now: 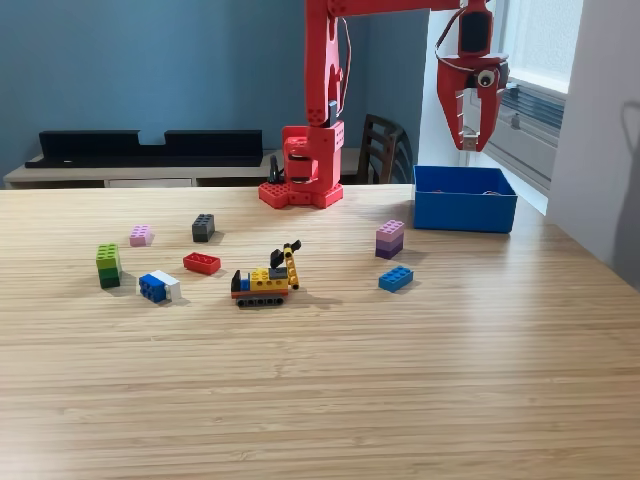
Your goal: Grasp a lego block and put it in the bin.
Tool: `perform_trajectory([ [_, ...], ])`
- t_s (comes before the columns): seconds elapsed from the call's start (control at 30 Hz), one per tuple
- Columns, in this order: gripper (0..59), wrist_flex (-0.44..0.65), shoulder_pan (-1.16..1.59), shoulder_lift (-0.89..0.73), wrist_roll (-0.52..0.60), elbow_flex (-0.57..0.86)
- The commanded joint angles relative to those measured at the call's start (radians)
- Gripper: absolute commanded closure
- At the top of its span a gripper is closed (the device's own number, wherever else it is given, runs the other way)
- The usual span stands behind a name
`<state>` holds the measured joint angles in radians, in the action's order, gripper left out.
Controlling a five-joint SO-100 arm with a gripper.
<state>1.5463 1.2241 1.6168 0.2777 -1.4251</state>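
My red gripper [470, 146] hangs high at the exterior view's upper right, pointing down over the blue bin [464, 210]. Its fingers taper towards the tips, and a small object shows between them. The bin stands on the table's far right, and its inside is mostly hidden by its front wall. Several lego blocks lie on the wooden table: a purple stack [390, 239], a blue block [395, 279], a red block [201, 263], a dark grey block [203, 228], a pink block [140, 235], a green stack [108, 265] and a blue-and-white block [158, 286].
A small yellow-and-black lego vehicle [265, 278] sits mid-table. The arm's red base [301, 175] is fixed at the table's far edge. A chair [380, 150] stands behind it. A black shelf [150, 148] lines the blue back wall. A white wall borders the right side.
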Motion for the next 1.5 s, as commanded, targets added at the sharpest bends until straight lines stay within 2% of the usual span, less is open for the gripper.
perform_trajectory([
  [0.03, 58.4, 0.011, 0.012, 0.014, -0.015, 0.032],
  [0.1, 56.6, 0.011, 0.012, 0.014, -0.021, 0.02],
  [0.2, 43.4, 0.011, 0.014, 0.014, -0.032, 0.005],
  [0.27, 37.4, 0.012, 0.017, 0.014, -0.037, -0.002],
  [0.33, 34.3, 0.012, 0.021, 0.014, -0.038, -0.006],
  [0.43, 32.9, 0.012, 0.021, 0.014, -0.038, -0.008],
  [0.5, 35.2, 0.012, 0.021, 0.014, -0.038, -0.006],
  [0.67, 57.3, 0.011, -0.034, 0.014, -0.015, 0.009],
  [0.7, 58.5, 0.011, -0.061, 0.014, -0.003, 0.014],
  [0.87, 58.5, 0.011, -0.278, 0.017, 0.051, 0.037],
  [1.03, 58.5, 0.011, -0.58, 0.029, 0.046, 0.017],
  [1.27, 58.5, -0.011, -0.999, 0.017, -0.074, 0.046],
  [1.5, 58.5, -0.018, -1.212, 0.017, -0.149, 0.057],
])
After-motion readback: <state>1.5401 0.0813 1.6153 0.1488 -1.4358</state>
